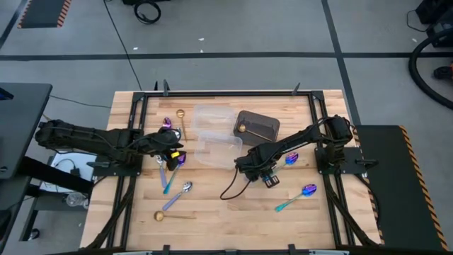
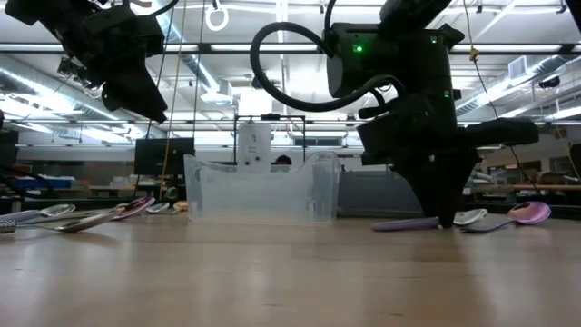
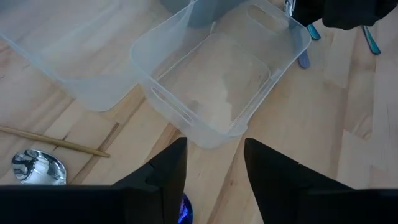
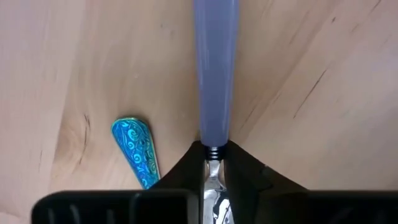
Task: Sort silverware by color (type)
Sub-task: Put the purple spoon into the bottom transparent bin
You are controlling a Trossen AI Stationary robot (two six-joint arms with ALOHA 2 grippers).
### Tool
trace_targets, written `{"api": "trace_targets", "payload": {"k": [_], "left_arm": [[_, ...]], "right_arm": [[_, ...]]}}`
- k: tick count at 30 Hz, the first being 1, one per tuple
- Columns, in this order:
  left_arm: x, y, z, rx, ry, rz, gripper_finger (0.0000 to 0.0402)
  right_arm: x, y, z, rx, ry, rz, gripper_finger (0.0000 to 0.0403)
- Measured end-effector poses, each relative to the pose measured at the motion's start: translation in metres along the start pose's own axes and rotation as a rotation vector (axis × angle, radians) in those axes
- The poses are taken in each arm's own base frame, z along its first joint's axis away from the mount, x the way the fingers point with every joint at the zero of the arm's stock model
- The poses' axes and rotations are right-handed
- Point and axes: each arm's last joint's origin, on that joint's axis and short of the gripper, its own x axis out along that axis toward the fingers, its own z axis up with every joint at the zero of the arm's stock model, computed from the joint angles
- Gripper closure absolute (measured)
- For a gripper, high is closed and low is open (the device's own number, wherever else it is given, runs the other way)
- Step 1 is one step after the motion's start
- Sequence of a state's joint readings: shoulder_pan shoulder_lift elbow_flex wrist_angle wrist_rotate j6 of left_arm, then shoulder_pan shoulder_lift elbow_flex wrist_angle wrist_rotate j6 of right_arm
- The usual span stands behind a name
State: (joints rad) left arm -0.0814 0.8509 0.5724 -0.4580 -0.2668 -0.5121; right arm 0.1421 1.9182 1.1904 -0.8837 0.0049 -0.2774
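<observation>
My right gripper point(image 1: 245, 168) is down at the table's middle, just near of the clear tubs, shut on a silver spoon with a lavender handle point(image 4: 214, 68). A teal handle end point(image 4: 137, 152) lies beside it. My left gripper point(image 1: 175, 156) hangs open above the table left of the near tub point(image 3: 217, 74), raised clear in the low view point(image 2: 145, 95). An iridescent spoon bowl point(image 3: 185, 210) shows just under its fingers. More spoons lie flat on the wood: a gold one point(image 1: 180, 117), a lavender-handled one point(image 1: 180, 191), another gold one point(image 1: 166, 216) and two purple-blue ones point(image 1: 301, 193). My right gripper pinches the lavender-handled spoon at its metal neck point(image 4: 213, 155), just where the handle ends, between both fingers. The fingers point(image 2: 445, 213) come from above, pointing down at the table. The handle point(image 2: 404, 223) lies level on the wood, reaching away from the fingers; the bowl shows just past them.
Two clear plastic tubs point(image 1: 212, 117) point(image 1: 221, 150) stand between the arms. A dark bin point(image 1: 256, 125) with a gold spoon point(image 1: 242, 128) in it is at the far middle. Bare wood lies along the near edge point(image 1: 233, 219).
</observation>
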Motion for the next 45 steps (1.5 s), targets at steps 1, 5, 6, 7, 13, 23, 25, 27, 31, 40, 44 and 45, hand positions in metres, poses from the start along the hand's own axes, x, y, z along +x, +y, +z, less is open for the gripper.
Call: {"api": "trace_targets", "payload": {"k": [1, 5, 6, 7, 13, 23, 25, 27, 31, 40, 44, 45], "left_arm": [[0.000, 0.000, 0.000, 0.000, -0.001, 0.000, 0.0233], [0.000, 0.000, 0.000, 0.000, 0.000, 0.000, 0.0233], [0.000, 0.000, 0.000, 0.000, 0.000, 0.000, 0.0233], [0.000, 0.000, 0.000, 0.000, 0.000, 0.000, 0.0233], [0.000, 0.000, 0.000, 0.001, 0.000, 0.000, 0.0233], [0.000, 0.000, 0.000, 0.001, -0.001, 0.000, 0.0233], [0.000, 0.000, 0.000, 0.001, -0.001, 0.000, 0.0233], [0.000, 0.000, 0.000, 0.001, -0.001, 0.000, 0.0233], [0.000, 0.000, 0.000, 0.001, -0.001, 0.000, 0.0233], [0.000, 0.000, 0.000, 0.014, -0.001, 0.001, 0.0233], [0.000, 0.000, 0.000, 0.035, 0.003, 0.002, 0.0233], [0.000, 0.000, -0.001, 0.037, 0.007, 0.004, 0.0233]], "right_arm": [[0.000, 0.000, 0.000, 0.008, 0.000, 0.000, 0.0356], [0.000, 0.001, 0.000, 0.018, 0.000, 0.000, 0.0356], [0.000, 0.001, 0.000, 0.017, 0.000, 0.000, 0.0356], [-0.001, 0.001, 0.000, 0.017, -0.003, 0.000, 0.0356], [-0.010, 0.001, 0.002, 0.021, -0.062, -0.008, 0.0356], [-0.033, 0.000, 0.012, 0.064, -0.174, 0.096, 0.0355], [-0.040, -0.001, 0.016, 0.074, -0.199, 0.101, 0.0355], [-0.047, -0.003, 0.020, 0.085, -0.231, 0.112, 0.0354], [-0.060, -0.009, 0.028, 0.121, -0.303, 0.149, 0.0354], [-0.083, -0.035, 0.035, 0.287, -0.446, 0.293, 0.0353], [-0.087, -0.049, 0.033, 0.373, -0.487, 0.314, 0.0353], [-0.087, -0.053, 0.033, 0.395, -0.497, 0.315, 0.0353]]}}
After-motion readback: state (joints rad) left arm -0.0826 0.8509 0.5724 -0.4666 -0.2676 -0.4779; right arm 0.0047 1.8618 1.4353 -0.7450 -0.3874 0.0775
